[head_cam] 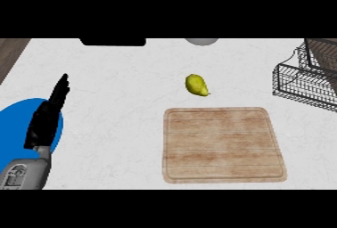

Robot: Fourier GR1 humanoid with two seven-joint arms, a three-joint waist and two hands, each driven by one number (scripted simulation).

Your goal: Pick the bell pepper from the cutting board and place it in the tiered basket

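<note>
The white marbled surface (118, 116) fills the view. The largest thing on it is the square pale wooden cutting board (223, 144), at about 4 o'clock from the centre, and nothing lies on it. At 9 o'clock a round blue plate (13, 120) runs off the edge. The black wire tiered basket (306, 82) stands at 2 o'clock, partly cut off.

The left hand (46, 118) rests over the plate, its fingers straight, together and pointing to 12 o'clock, holding nothing. The right hand is not to be seen.

The small yellow-green bell pepper (196, 84) is not on the board. It lies on the bare surface just past the board's far edge, at 12 o'clock from the board's left half and well apart from the basket, its narrow end turned towards 5 o'clock.

The reach for the pepper looks not yet begun. It would go best from above: fingers and thumb across the thick middle, not the tapered tip, since the rounded body may roll if nudged. Then lift high enough to clear the wire rim, carry towards 2 o'clock, and lower into a tier before letting go.

A flat black object (112, 42) and a grey rounded one (201, 41) sit at the 12 o'clock edge, out of the way.
</note>
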